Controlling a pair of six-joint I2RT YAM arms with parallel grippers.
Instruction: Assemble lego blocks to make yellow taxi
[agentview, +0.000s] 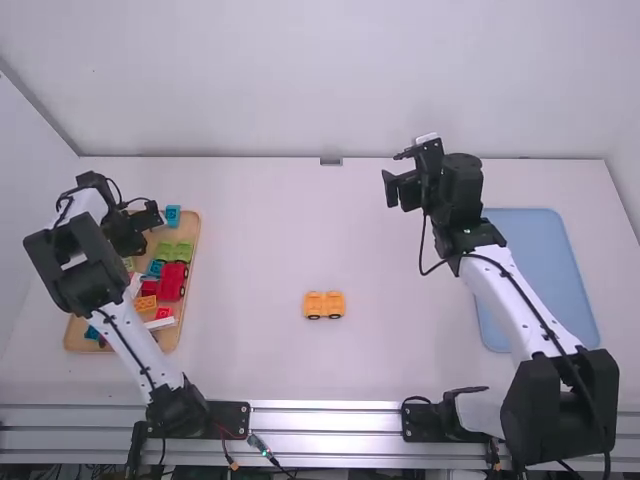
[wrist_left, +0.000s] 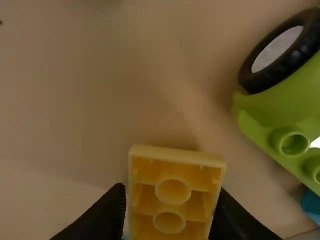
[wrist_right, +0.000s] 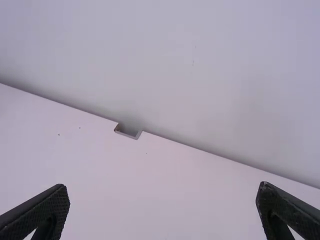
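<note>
One hollow yellow plastic block (wrist_left: 172, 191), bottom centre, is between the closing fingers of my black left gripper (wrist_left: 171, 197), likely for the orange wheeled plastic base (agentview: 324, 305), lower middle. My right gripper (wrist_right: 162, 186) is spread.

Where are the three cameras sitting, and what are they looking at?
High view: above and behind, looking forward and down at the table; left arm and right arm show.
Left wrist view: on the left arm's wrist, facing the wooden tray; left gripper shows, closing around a yellow block.
Right wrist view: on the right arm's wrist, facing the table's far edge and wall; right gripper shows, open.
High and right wrist views share the notch in that edge.
</note>
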